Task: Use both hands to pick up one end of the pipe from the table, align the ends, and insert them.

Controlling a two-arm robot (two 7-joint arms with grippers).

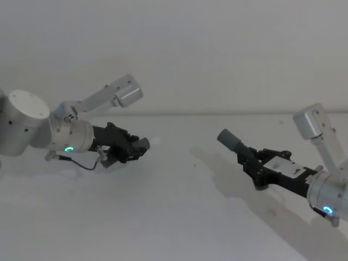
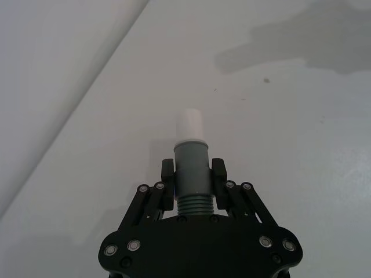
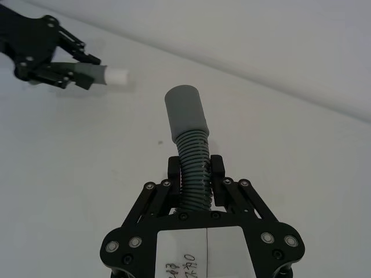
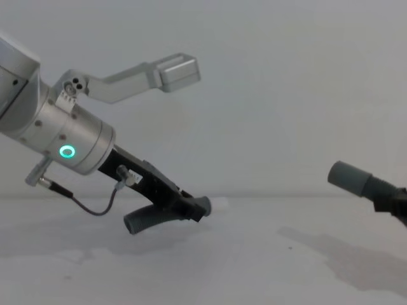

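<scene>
Head view shows me the left gripper (image 1: 136, 148) near the far left edge of the table (image 1: 163, 217), fingers clenched on the short pipe piece (image 4: 145, 219) right on its grey cuff, with the white tip (image 2: 189, 123) sticking out ahead. The right gripper (image 1: 247, 159) hangs toward the right edge, grasping the longer piece (image 1: 231, 140) on its ribs below the plain socket (image 3: 185, 113). I see the two ends pointing roughly toward each other, well apart.

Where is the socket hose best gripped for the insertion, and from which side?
On the ribs just behind the socket cuff, coming from the rear along the hose, as the right gripper holds it. That leaves the smooth cuff bare and pointing forward for the white tip; ribs likely resist slipping.
</scene>
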